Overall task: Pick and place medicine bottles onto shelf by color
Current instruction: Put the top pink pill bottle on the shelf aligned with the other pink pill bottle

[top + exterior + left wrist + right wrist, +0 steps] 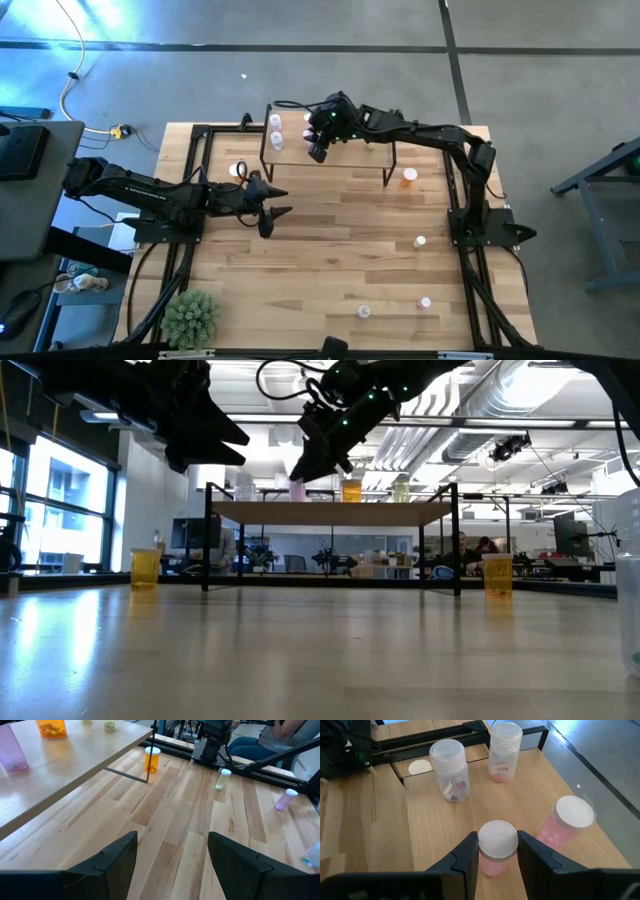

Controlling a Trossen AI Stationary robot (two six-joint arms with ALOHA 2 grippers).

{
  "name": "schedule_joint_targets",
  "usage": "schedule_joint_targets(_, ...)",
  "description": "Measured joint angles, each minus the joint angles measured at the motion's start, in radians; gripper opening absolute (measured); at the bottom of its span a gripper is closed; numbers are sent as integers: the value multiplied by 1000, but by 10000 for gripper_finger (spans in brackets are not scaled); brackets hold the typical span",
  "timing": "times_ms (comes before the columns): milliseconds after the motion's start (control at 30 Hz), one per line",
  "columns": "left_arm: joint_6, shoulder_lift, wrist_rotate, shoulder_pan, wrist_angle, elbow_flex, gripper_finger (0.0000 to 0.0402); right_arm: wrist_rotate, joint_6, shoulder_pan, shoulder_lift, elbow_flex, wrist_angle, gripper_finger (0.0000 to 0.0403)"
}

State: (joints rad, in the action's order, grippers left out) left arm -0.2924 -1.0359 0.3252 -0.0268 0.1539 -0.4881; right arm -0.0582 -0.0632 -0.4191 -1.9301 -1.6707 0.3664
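A green plant ball sits at the table's near left corner, well apart from everything else. Just beyond the left gripper, a white-capped bottle stands on the table beside the shelf's left leg. The left gripper hovers over bare wood left of centre, fingers apart and holding nothing; its arm reaches in low from the left edge.

The shelf stands at the far side of the table. On its left end are two clear bottles, a pink one just beside the right gripper, and further right an orange one. The right gripper is above that left end, fingers closed on a pink bottle by its cap and body; the arm stretches across the shelf from the right edge, wrist bent down.

On the table to the right stand an orange bottle, a yellowish one, another pink one and a bluish one.
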Motion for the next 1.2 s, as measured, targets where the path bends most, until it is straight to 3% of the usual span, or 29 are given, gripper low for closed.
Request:
schedule_joint_targets(433, 0, 0, 0, 0, 0, 0, 231, 48, -16, 1, 1, 0, 8, 159)
schedule_joint_targets(833, 0, 0, 0, 0, 0, 0, 231, 22, -16, 9, 11, 0, 4, 163)
schedule_joint_targets(1200, 0, 0, 0, 0, 0, 0, 231, 65, -25, 29, 31, 0, 7, 163)
